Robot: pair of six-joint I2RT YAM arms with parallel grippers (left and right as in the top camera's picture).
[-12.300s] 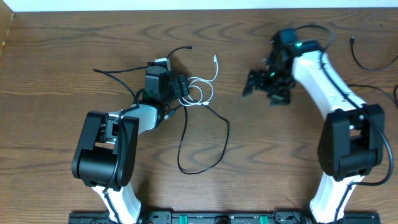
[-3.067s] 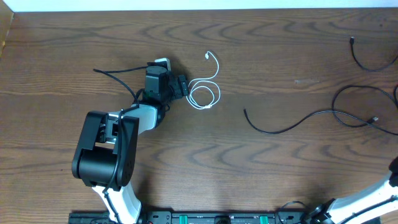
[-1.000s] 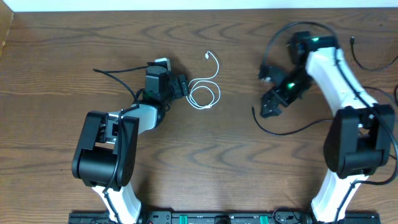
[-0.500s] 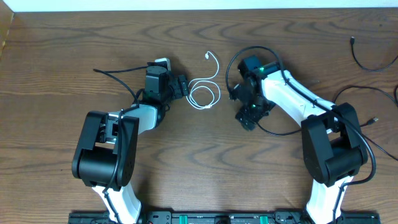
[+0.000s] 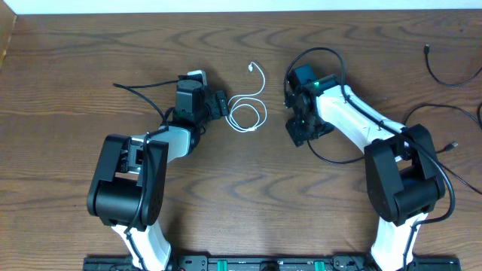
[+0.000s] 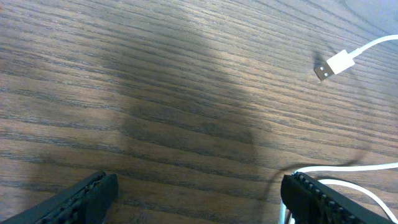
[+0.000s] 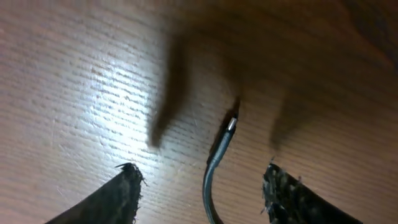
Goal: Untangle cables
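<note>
Thin black metal-tipped cable [image 7: 217,149] is straddled by partly open, empty right pincer [image 7: 202,186]; glossy white cable [image 6: 339,62] is seen beside open, empty left pincer [image 6: 199,199].

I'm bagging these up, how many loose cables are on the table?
4: white cable mid-table; black cable at the right gripper; second black cable beside the right arm; third black cable top right. More may be hidden.

- Surface [image 5: 301,218]: dark brown wood with bold wavy grain; fills nearly the whole overhead view.
- Strip [image 5: 226,5]: white, along the surface's far edge.
- Rail [image 5: 263,264]: black, along the near edge.
- Glare [image 7: 118,87]: soft bright patch on the wood, right wrist view.
</note>
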